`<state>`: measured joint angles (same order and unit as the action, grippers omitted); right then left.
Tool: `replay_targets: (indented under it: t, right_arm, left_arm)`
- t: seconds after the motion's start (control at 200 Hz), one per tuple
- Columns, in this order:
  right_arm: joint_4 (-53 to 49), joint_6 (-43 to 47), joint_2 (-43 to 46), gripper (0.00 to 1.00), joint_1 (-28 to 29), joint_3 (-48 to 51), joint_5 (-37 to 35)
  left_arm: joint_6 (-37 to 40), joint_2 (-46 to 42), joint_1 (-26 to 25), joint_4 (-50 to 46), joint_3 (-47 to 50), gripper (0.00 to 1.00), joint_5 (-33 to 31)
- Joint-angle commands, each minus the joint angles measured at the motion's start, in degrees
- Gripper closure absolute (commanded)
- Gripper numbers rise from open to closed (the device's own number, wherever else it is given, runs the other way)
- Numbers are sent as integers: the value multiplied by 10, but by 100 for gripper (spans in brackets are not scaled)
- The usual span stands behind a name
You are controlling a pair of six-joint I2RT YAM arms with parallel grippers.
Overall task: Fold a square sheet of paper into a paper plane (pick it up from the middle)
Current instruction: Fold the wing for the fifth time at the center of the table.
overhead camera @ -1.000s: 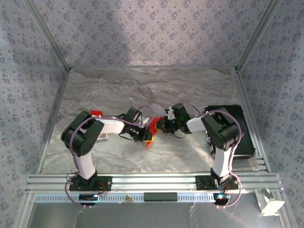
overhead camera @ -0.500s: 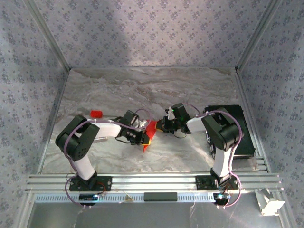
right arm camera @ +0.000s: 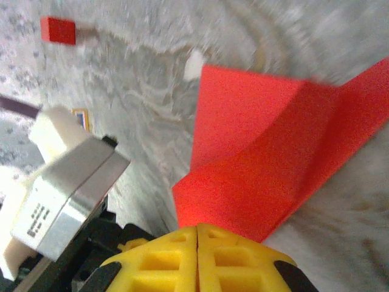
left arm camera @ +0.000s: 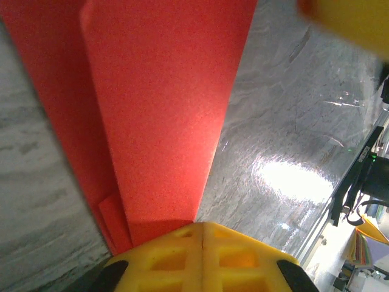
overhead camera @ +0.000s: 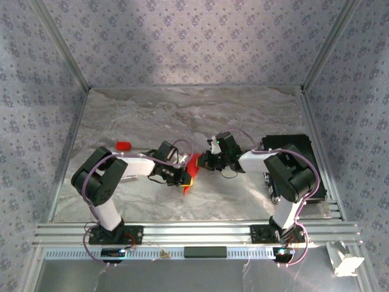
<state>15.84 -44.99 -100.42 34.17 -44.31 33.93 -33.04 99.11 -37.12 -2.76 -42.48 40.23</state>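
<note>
The square sheet of paper (overhead camera: 192, 166), bright red and folded into layers, hangs just above the table between my two grippers. My left gripper (overhead camera: 185, 176) holds its near-left end. In the left wrist view the yellow jaws (left arm camera: 202, 234) are shut, with the stacked red layers (left arm camera: 158, 109) running straight out of them. My right gripper (overhead camera: 201, 162) is at the far-right end. Its yellow jaws (right arm camera: 197, 237) are closing at a bent flap of the sheet (right arm camera: 267, 164). A yellow fingertip (left arm camera: 349, 18) of the right gripper shows blurred in the left wrist view.
A small red rectangular piece (overhead camera: 123, 146) (right arm camera: 58, 30) lies on the marble table (overhead camera: 243, 115) behind the left arm's forearm. A small card (right arm camera: 81, 118) lies near it. A black box (overhead camera: 301, 161) sits by the right wall. The left wrist's body (right arm camera: 61, 188) is close to the right gripper.
The left arm's elbow swung down and left, uncovering the small red piece. The right arm's elbow shifted a little and its gripper edged left. The left gripper stayed shut on the paper.
</note>
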Motion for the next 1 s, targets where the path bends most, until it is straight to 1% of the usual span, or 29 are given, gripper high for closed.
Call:
replay_targets:
  t: [0.0,0.1,0.285,0.345,0.5,0.615,0.77,0.994]
  right_arm:
    - [-20,23,-18,92,19,-24,-3]
    - [-47,24,-39,93,26,-41,-19]
    - [-39,-3,-74,96,16,-29,-47]
    - [-38,-8,-75,96,13,-22,-60]
    - [-37,-9,-77,96,10,-20,-56]
    - [-43,-7,-74,96,9,-21,-59]
    - [-48,-7,-73,96,8,-22,-59]
    - [-53,-7,-73,96,7,-23,-60]
  left_arm:
    - [-4,11,3,0,11,99,4]
    - [-7,10,3,5,13,99,4]
    - [-13,-5,4,13,14,99,8]
    - [-15,-21,4,15,14,97,12]
    - [-8,-66,4,-3,-1,90,15]
    - [7,-80,-1,-34,-18,89,29]
    - [21,-68,-10,-60,-26,90,45]
    - [28,-32,-14,-77,-28,92,42]
